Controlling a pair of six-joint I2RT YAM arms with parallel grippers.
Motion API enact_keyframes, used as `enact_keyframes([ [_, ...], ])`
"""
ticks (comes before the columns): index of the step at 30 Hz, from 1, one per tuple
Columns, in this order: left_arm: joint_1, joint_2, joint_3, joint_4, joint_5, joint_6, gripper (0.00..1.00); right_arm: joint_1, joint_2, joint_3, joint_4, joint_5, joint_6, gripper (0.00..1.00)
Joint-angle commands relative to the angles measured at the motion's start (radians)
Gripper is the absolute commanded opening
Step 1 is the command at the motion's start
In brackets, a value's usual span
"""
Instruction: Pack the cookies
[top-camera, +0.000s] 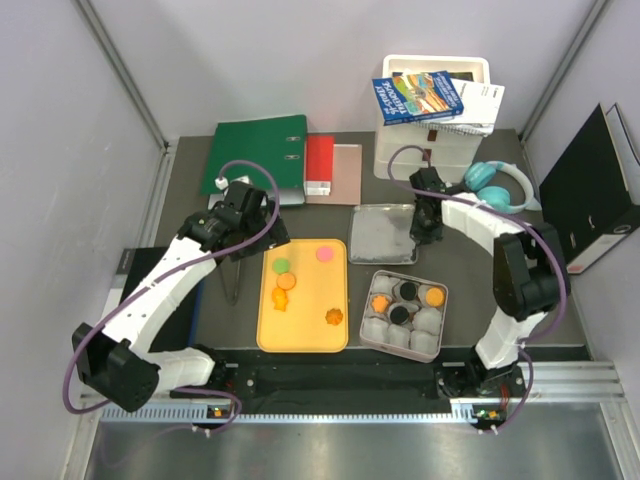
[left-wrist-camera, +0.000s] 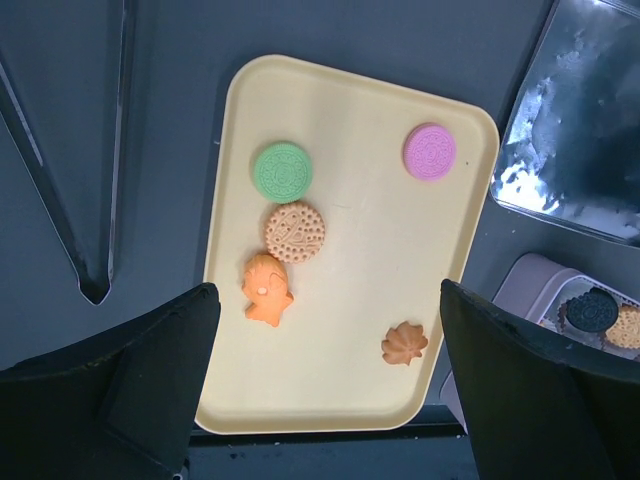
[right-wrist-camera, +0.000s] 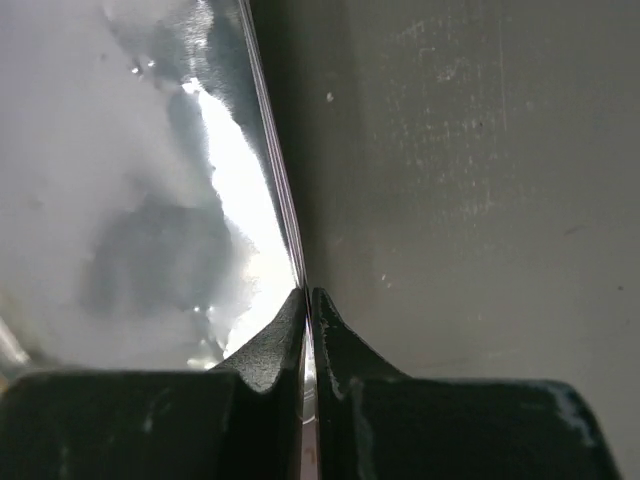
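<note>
1. Metal tongs lie on the dark tabletop, just left of the tray, untouched.
2. Left gripper hangs over the tray with its fingers spread wide, nothing between them.
3. Yellow tray carries five loose cookies. Green disc is at upper left, with a round orange one just below it, touching or nearly so. A fish-like orange one sits below that. Pink disc is at upper right and a leaf-shaped orange one at lower right, both well apart from the rest.
4. Tin box right of the tray is lined with white paper cups. It already holds two orange cookies and two black ones. Several cups look unfilled.
5. Shiny lid lies flat behind the tin. Right gripper has its fingers clamped on the lid's thin right rim.
6. Step in hand, my read: packing is partway done and the lid is gripped early, since five cookies are not yet boxed.
7. Next move probably calls for the right gripper to move the lid by its rim, while the cookies stay on the tray. With only a one-rim pinch, the lid would likely tilt if lifted.
</note>
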Motion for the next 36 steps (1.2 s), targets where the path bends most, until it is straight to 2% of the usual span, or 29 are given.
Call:
enact_keyframes([
  [1, -0.004, -0.006, 0.027, 0.056, -0.005, 0.016, 0.96, 0.015, -0.164, 0.018, -0.025, -0.015, 0.027, 0.00],
  [13, -0.004, 0.053, 0.032, 0.125, 0.021, -0.019, 0.99, 0.015, -0.310, 0.089, -0.142, 0.016, -0.002, 0.00],
  [17, -0.004, 0.060, 0.012, 0.207, 0.079, -0.031, 0.99, 0.016, -0.361, 0.109, -0.170, -0.016, -0.014, 0.00],
  [22, -0.004, 0.053, -0.069, 0.442, 0.214, -0.069, 0.99, 0.024, -0.433, 0.130, -0.206, -0.069, -0.027, 0.00],
  [27, -0.004, 0.063, -0.160, 0.700, 0.432, -0.125, 0.99, 0.026, -0.477, 0.150, -0.242, -0.122, -0.030, 0.00],
  [31, -0.004, 0.089, -0.212, 0.937, 0.527, -0.197, 0.99, 0.027, -0.505, 0.164, -0.259, -0.151, -0.027, 0.00],
  [36, -0.005, 0.152, -0.252, 1.123, 0.633, -0.261, 0.99, 0.035, -0.519, 0.167, -0.262, -0.167, -0.036, 0.00],
])
